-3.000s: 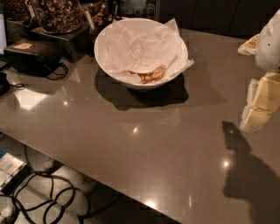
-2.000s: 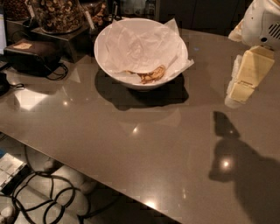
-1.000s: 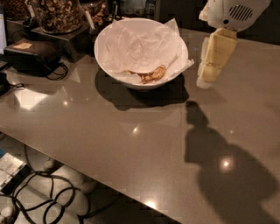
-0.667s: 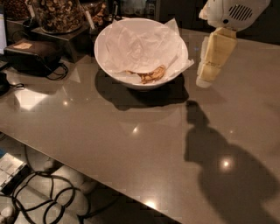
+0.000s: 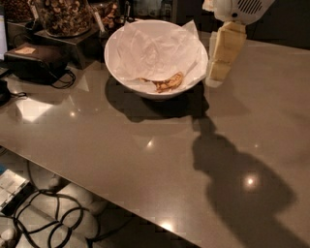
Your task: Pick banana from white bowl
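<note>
A dim kitchen-style scene with a grey counter [image 5: 121, 160]. A white bowl [image 5: 112, 63] sits toward the back, lined with crumpled white paper [image 5: 155, 48]. The banana [image 5: 167, 83], brown-spotted and curved, lies low inside the bowl against its near wall, partly tucked under the paper. It has not shifted over the last few seconds. What has changed is the robot's claw [image 5: 214, 77]. Three seconds ago it hung at the far right edge of the view, well apart from the bowl. It has since swept left across the counter and now hangs just beside the bowl's right rim, pointing down, with its shadow [image 5: 232, 179] falling across the counter in front. Whether the claw is open or closed cannot be told from this angle, and it holds nothing that can be seen. The approach seems nearly finished, but the claw is outside the bowl rather than over it. It probably needs to move further left, clear the rim and come down on the banana without snagging the paper. Jars of nuts [image 5: 63, 14] and a black device [image 5: 34, 60] stand behind and to the left, untouched.
</note>
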`<action>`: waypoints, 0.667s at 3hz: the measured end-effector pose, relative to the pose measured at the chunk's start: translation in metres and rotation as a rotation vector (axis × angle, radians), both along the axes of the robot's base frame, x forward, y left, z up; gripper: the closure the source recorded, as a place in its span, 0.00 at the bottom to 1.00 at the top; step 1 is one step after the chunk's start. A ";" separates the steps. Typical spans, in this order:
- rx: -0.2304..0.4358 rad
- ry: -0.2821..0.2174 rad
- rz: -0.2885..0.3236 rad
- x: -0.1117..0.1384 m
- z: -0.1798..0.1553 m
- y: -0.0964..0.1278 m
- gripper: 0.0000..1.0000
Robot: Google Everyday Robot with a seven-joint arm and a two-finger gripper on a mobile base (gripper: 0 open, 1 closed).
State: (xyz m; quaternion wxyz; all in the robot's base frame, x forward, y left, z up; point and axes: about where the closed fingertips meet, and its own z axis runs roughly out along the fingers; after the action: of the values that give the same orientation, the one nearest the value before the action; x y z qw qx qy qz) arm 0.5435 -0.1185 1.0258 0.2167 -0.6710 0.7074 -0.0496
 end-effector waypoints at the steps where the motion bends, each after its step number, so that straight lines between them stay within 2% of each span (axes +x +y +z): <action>1: 0.009 -0.012 -0.002 0.002 -0.001 0.002 0.00; 2: 0.028 -0.035 0.064 0.022 0.000 0.023 0.00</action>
State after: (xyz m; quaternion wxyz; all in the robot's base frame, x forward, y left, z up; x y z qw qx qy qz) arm 0.5656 -0.0955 1.0260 0.2398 -0.6890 0.6825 -0.0443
